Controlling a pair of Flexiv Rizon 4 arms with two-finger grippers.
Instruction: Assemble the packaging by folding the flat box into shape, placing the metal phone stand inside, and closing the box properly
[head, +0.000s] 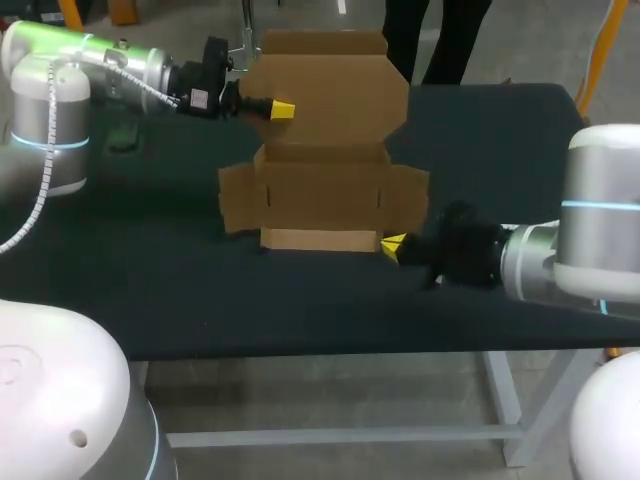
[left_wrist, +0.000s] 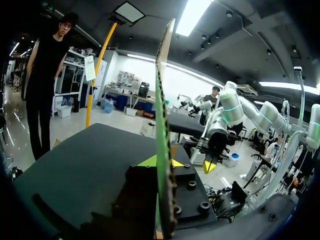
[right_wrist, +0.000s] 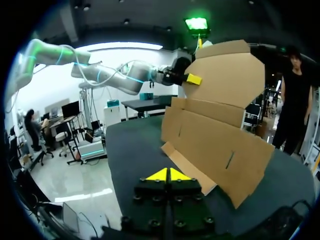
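Note:
The brown cardboard box (head: 325, 190) lies part-folded at the middle of the black table, its side flaps spread out. Its lid panel (head: 330, 95) stands upright at the back. My left gripper (head: 283, 109) is shut on the lid's left edge; in the left wrist view the cardboard (left_wrist: 161, 100) runs edge-on between the yellow tips (left_wrist: 161, 161). My right gripper (head: 393, 245) is shut with nothing in it, right at the low front wall's right corner. In the right wrist view its closed tips (right_wrist: 169, 175) sit against that front strip (right_wrist: 192, 174). No phone stand is visible.
The black table top (head: 200, 300) is bare in front of and to the left of the box. The box's right flap (head: 405, 195) lies just behind my right gripper. My left arm's gripper (right_wrist: 193, 79) shows in the right wrist view at the lid's edge.

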